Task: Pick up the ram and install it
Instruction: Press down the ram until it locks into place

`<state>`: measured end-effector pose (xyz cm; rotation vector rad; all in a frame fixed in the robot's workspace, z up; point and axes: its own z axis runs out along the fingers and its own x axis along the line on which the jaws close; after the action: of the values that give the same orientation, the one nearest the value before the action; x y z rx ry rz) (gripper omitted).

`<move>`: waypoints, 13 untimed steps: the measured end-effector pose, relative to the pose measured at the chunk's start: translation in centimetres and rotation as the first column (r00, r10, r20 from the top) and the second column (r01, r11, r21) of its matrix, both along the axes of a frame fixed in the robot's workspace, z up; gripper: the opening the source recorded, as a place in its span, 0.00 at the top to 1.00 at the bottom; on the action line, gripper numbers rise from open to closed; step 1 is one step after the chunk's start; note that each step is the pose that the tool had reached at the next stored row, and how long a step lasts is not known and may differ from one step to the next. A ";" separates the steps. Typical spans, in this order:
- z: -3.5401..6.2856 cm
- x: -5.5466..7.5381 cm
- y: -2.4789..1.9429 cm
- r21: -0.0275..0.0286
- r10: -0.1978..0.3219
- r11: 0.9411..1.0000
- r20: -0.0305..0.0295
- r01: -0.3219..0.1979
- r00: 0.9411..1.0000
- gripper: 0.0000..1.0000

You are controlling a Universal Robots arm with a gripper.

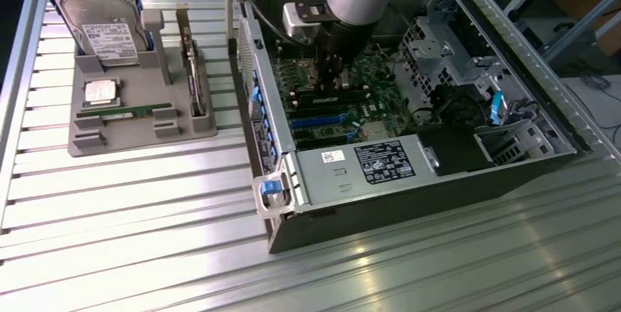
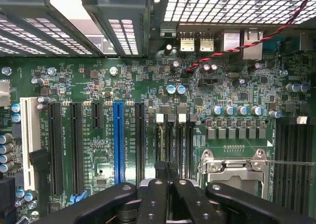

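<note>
One ram [image 1: 124, 113], a thin green stick, lies flat in the grey tray [image 1: 116, 143] on the exterior view's left. My gripper [image 1: 335, 79] is down inside the open computer case, just above the motherboard. In the wrist view the gripper [image 2: 167, 168] has its dark fingertips pressed together, shut, directly over the row of black memory slots [image 2: 175, 140] with white end latches. I cannot make out a stick between the fingertips.
The tray also holds a silver hard drive [image 1: 102, 32], a square CPU chip [image 1: 100, 92] and an upright card [image 1: 197, 83]. Inside the case are the power supply [image 1: 374, 163], the drive cage [image 1: 441, 50], the blue expansion slot [image 2: 118, 140], the CPU socket [image 2: 236, 166] and a red-black cable [image 2: 247, 46].
</note>
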<state>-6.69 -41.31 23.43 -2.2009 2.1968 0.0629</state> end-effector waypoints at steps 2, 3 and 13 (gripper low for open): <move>-0.26 0.0 -0.01 -0.001 0.000 1.000 0.000 0.000 1.000 0.89; -0.29 0.0 0.00 0.000 0.000 1.000 0.000 0.000 1.000 0.89; 0.49 0.0 0.00 0.000 0.000 1.000 0.000 0.000 1.000 0.89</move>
<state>-6.72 -41.31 23.92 -2.2008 2.1969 0.0628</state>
